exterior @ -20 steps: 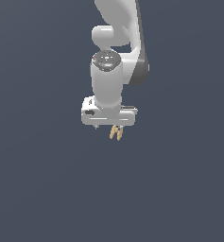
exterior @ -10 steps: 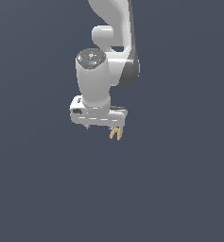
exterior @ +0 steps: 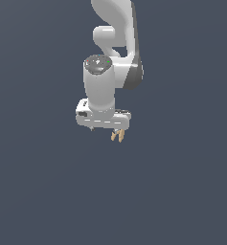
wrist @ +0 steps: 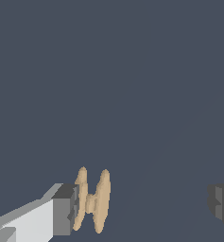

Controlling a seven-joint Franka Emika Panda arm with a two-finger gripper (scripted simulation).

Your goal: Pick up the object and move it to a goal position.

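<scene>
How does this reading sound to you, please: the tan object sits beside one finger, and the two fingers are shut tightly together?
Not quite: the fingers are not shut together. The wrist view shows them wide apart, with a broad gap between them. The rest holds: the tan object sits beside one finger.

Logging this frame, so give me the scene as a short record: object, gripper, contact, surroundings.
object: tan spool-shaped piece, two discs on a thin neck
gripper: gripper with jaws wide apart
contact: object lies against one finger; the other finger is well clear of it
arm: white arm above, object showing below the hand
surroundings: plain dark background, no goal marker visible
</scene>
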